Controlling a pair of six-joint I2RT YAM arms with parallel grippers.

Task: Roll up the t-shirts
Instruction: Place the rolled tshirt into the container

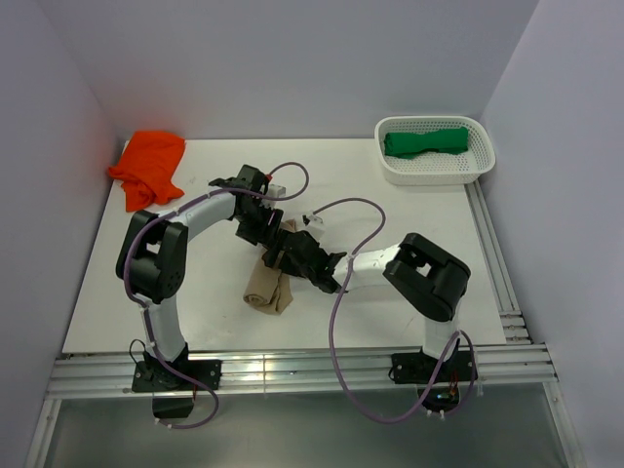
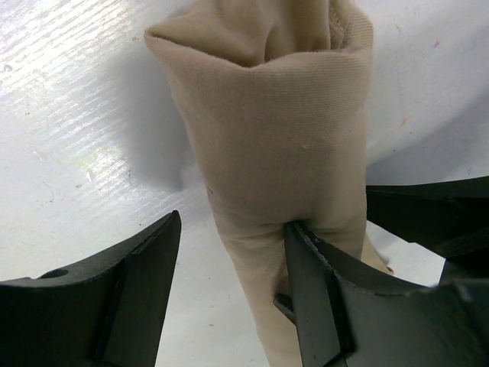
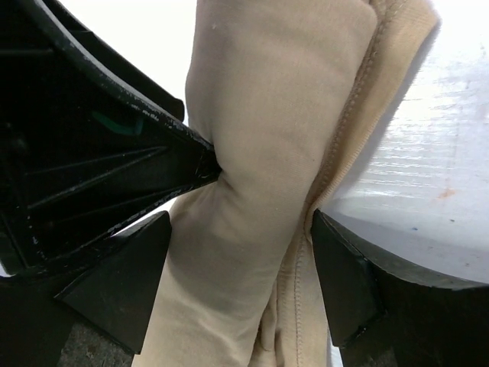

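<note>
A tan t-shirt [image 1: 269,290], rolled into a thick tube, lies on the white table between the two arms. In the left wrist view the tan roll [image 2: 275,130] runs up the middle. My left gripper [image 2: 233,222] is open: one of its fingers [image 2: 328,298] dents the roll and the other stands apart on the table. In the right wrist view the tan roll [image 3: 260,153] fills the gap of my open right gripper [image 3: 241,229], its cloth against both pads without being pinched. Both grippers, left [image 1: 261,230] and right [image 1: 292,255], meet near the roll's middle.
An orange t-shirt [image 1: 148,166] lies crumpled at the far left corner. A white perforated basket [image 1: 478,164] at the far right holds a green t-shirt [image 1: 426,141]. Cables loop over the table near both arms. Rails run along the near and right edges.
</note>
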